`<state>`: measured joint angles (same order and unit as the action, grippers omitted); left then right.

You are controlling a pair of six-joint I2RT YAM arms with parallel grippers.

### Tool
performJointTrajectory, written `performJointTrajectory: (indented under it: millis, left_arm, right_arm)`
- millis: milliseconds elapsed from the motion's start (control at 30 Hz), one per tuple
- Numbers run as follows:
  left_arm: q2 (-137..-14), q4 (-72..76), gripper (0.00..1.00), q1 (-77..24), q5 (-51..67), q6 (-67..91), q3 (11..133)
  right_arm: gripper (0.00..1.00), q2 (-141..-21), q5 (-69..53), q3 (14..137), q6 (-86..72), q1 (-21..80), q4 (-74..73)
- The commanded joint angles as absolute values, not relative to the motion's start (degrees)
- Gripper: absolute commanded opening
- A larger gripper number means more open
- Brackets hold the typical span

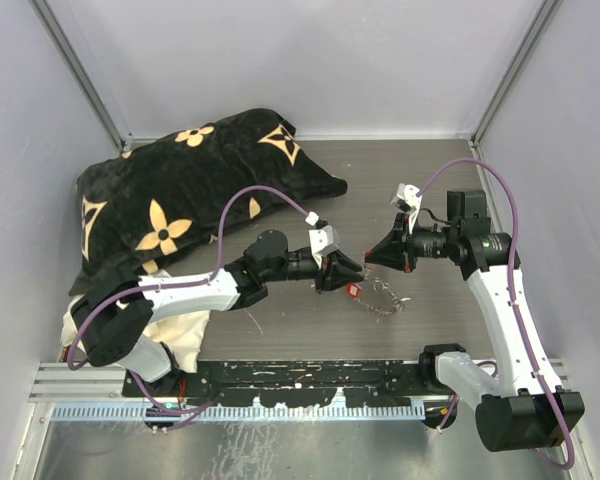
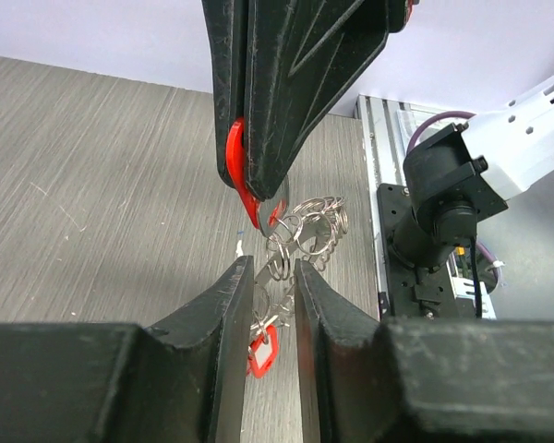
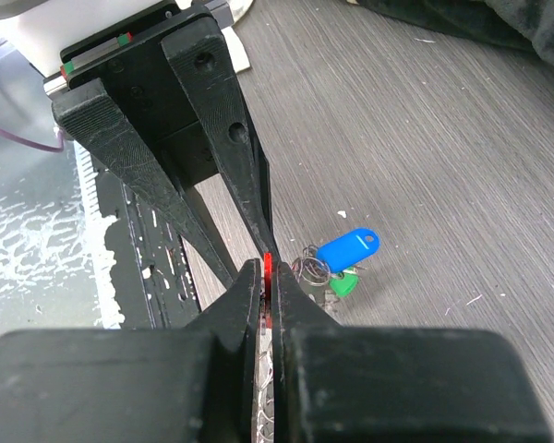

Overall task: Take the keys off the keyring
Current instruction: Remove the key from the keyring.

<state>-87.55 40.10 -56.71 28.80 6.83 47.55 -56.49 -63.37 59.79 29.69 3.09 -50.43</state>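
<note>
The keyring (image 2: 307,231), a silvery wire coil, hangs between my two grippers over the table, and its far end hangs above the wood (image 1: 383,297). My left gripper (image 2: 272,268) is partly open around the coil, which sits between its fingertips. A red key tag with a white label (image 2: 261,351) dangles below it. My right gripper (image 3: 268,269) is shut on a red key head (image 3: 268,263), right in front of the left gripper (image 1: 342,275). A blue key tag (image 3: 346,249) and a green one (image 3: 343,286) hang in the air, still on the coil.
A black pillow with tan flowers (image 1: 180,200) fills the back left of the table. A white cloth (image 1: 180,340) lies under the left arm. The black mounting rail (image 1: 310,380) runs along the near edge. Grey walls (image 1: 310,60) enclose the back and sides.
</note>
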Motion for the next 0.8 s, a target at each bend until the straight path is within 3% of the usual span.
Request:
performJointTrajectory:
  millis: [0,767]
  left_arm:
    - [-87.9,44.1,0.25,-56.7,28.7,8.7,50.0]
    - [-88.1,37.2,0.26,-60.0,20.4,6.0,52.4]
  right_arm:
    - [0.01,-55.0,-66.6,61.2,29.7,2.6,-48.9]
    - [0.01,-54.8,-66.8,60.9,29.4,2.3,-48.6]
